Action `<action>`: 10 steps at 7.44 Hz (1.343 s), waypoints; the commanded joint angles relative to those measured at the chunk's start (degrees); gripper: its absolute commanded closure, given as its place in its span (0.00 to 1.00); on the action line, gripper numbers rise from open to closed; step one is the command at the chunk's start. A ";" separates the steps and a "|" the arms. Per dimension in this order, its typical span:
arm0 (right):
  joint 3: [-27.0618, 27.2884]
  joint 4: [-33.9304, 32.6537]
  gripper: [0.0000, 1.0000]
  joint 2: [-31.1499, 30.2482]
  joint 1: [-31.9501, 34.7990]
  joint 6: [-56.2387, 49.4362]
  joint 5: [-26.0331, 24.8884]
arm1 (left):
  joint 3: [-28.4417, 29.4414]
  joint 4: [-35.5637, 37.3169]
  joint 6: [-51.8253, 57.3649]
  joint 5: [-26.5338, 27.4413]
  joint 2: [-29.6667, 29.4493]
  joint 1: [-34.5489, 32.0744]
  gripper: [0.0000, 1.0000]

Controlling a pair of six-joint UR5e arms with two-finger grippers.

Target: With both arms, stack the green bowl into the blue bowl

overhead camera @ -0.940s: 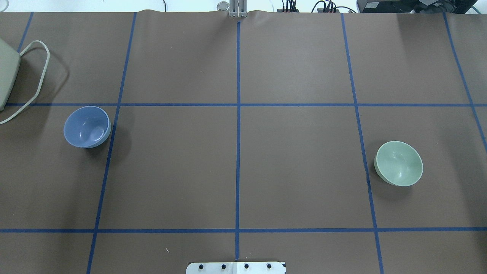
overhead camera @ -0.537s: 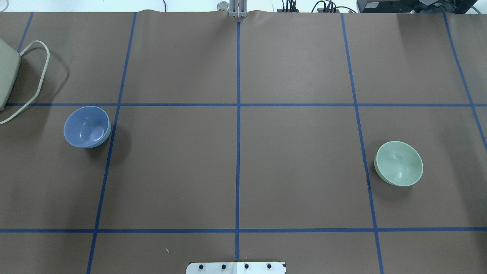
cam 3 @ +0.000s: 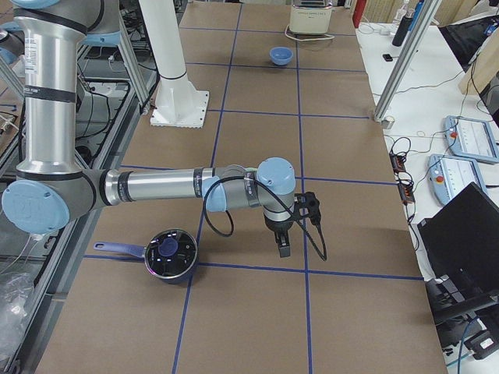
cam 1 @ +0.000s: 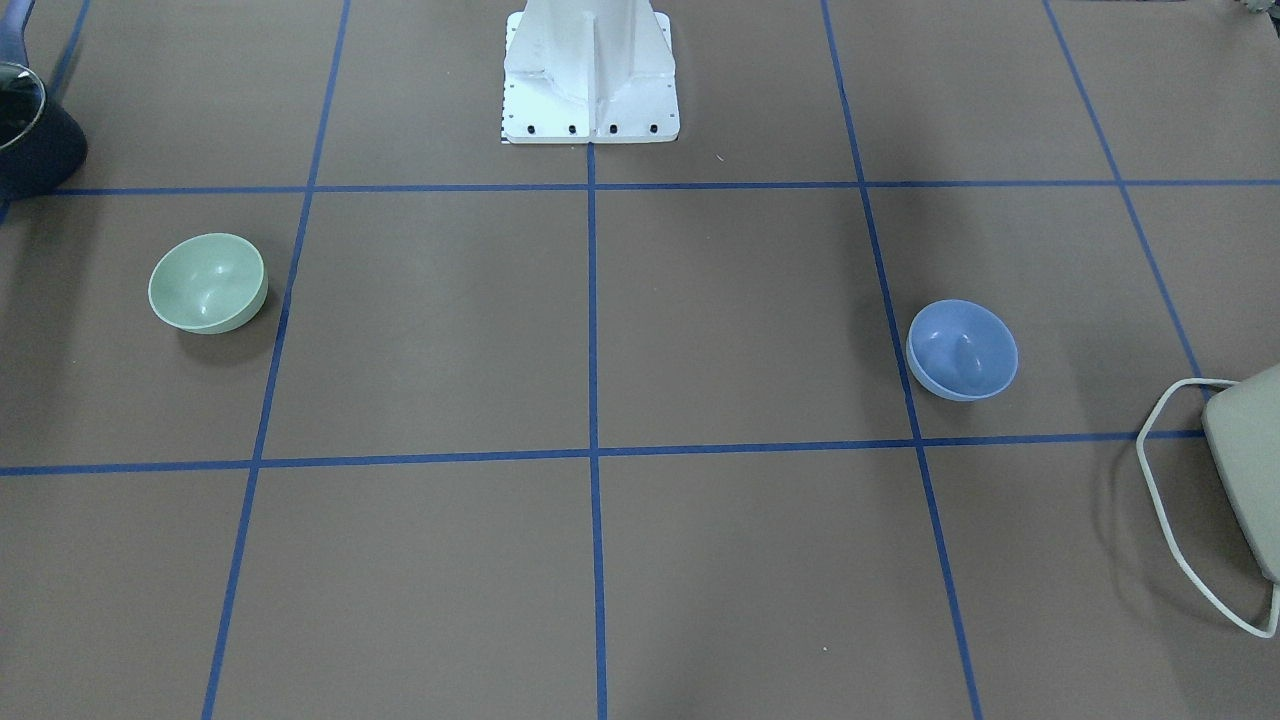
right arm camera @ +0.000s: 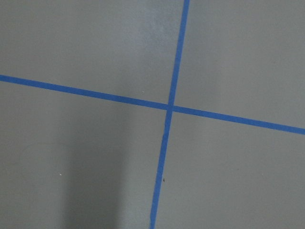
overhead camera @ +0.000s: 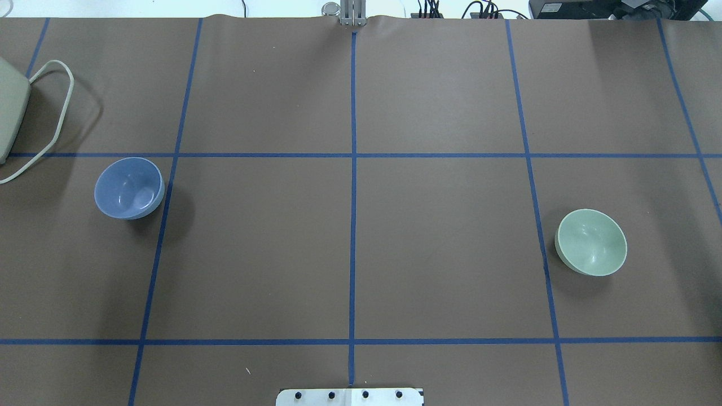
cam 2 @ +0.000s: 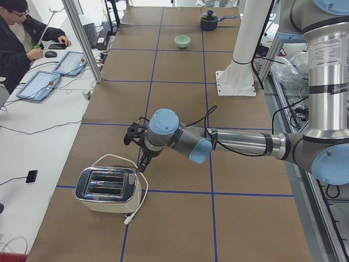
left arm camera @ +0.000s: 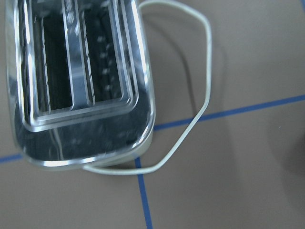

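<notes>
The green bowl [overhead camera: 591, 242] sits just where it sat a moment ago, upright and empty on the robot's right half of the desk [overhead camera: 440, 242], just beside a blue tape line. Nothing near it has shifted, and the blue bowl [overhead camera: 129, 188], well apart on the left half, has not moved either. I take that to mean the task has hardly begun: no bowl lifted, nothing stacked. The green bowl is small, round and pale mint, smooth with a soft gloss inside (a rim easy to pinch but slippery, I would guess). Further out, neither arm reaches into the overhead view. The left arm [cam 2: 234, 143] hangs high by the toaster [cam 2: 106, 189] at its end of the desk, and the right arm [cam 3: 164, 185] by a dark pot [cam 3: 170, 253] at the other. Whether the left jaws and the right jaws are released or clenched I cannot tell, since only the side views catch them.
</notes>
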 commanded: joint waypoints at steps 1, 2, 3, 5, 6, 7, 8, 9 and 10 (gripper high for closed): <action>-1.84 5.11 0.00 1.73 -0.01 -0.07 0.49 | 1.99 -3.49 0.38 -0.40 -2.93 0.09 0.01; -2.80 7.65 0.00 1.90 -0.01 0.11 0.92 | 2.25 -3.49 0.21 -0.32 -3.89 0.09 0.01; -3.16 10.11 0.00 1.91 -0.01 0.46 0.84 | 1.90 -5.40 -0.23 -0.49 -4.25 1.39 0.01; -1.86 10.92 0.00 4.10 -4.37 11.31 0.93 | 2.77 -7.97 -7.49 0.12 -7.39 12.32 0.01; -0.89 10.92 0.00 5.67 -10.14 18.49 -0.64 | 2.78 -7.62 -13.36 0.21 -7.59 14.04 0.01; -0.62 10.92 0.00 7.16 -14.12 23.96 -5.70 | 3.13 -7.79 -19.59 0.30 -7.33 17.54 0.01; -0.62 10.92 0.00 7.35 -16.77 26.19 -8.88 | 3.91 -7.88 -23.31 1.95 -7.42 21.06 0.01; -0.79 11.01 0.00 7.27 -17.14 26.21 -9.52 | 3.83 -7.97 -26.48 8.15 -7.59 25.01 0.02; -0.79 11.01 0.00 7.27 -17.14 26.21 -9.53 | 4.27 -7.88 -29.38 11.51 -7.94 29.75 0.02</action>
